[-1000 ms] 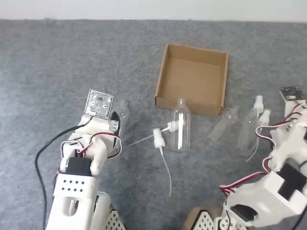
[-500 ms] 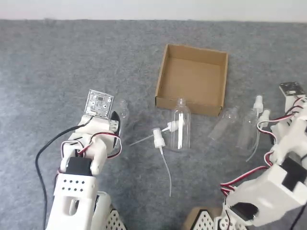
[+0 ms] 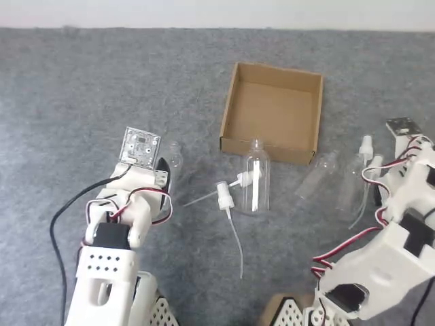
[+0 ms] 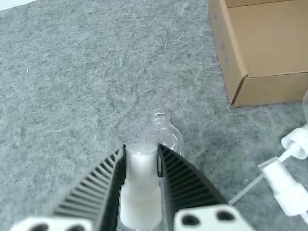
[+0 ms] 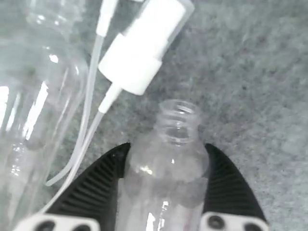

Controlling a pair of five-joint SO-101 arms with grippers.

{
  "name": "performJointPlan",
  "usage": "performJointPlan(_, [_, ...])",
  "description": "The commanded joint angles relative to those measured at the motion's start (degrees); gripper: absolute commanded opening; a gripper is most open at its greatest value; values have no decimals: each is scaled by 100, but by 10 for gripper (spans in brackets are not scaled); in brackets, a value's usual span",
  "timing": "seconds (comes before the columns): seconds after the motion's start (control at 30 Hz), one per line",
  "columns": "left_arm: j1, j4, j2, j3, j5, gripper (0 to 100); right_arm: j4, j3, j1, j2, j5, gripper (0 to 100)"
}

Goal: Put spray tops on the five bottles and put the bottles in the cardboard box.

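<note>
At 6 o'clock of the cardboard box point(image 3: 272, 112), upright bottle point(image 3: 255, 178): clear, uncapped, standing on the grey surface point(image 3: 81, 81) close to the box's front wall.
Near spray top point(image 3: 246, 178): lies against the upright bottle's 9 o'clock side, with its tube running toward 8 o'clock.
Second spray top point(image 3: 224, 195): lies just at 8 o'clock of the upright bottle, with its tube trailing toward 6 o'clock.
Left end effector point(image 4: 141, 153): sits at 8 o'clock of the box, narrow, clamped on a white spray top point(image 4: 139, 166).
Small bottle point(image 4: 163, 134): clear, with an open neck, just beyond the left fingertips.
Right end effector point(image 5: 167, 147): sits at 4 o'clock of the box, fingers closing around a bottle point(image 5: 173, 130) that is clear and has an open neck.
Slanted bottle point(image 3: 318, 173): lies at 5 o'clock of the box, neck toward the box.
Outer bottle point(image 3: 350, 183): lies just at 3 o'clock of the slanted bottle.
Capless tops: rear spray top point(image 3: 367, 146) and front spray top point(image 3: 374, 165) lie beside the outer bottle.
Box: open side up, at 12 o'clock on the surface.
</note>
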Motion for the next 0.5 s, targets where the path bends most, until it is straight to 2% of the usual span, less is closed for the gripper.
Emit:
performJointPlan(0.0, [18,-141,-149,-66,35,12,31,-325,127,-75,-62,102])
performJointPlan(0.17, [18,-141,-149,-66,35,12,40,-607,145,-92,-62,6])
performJointPlan(0.33, [18,-141,-149,-119,35,12,857,-1064,-66,-593,-132,5])
performJointPlan(0.47, [-9,343,-123,-708,62,12,1033,-1073,-541,-1516,-721,6])
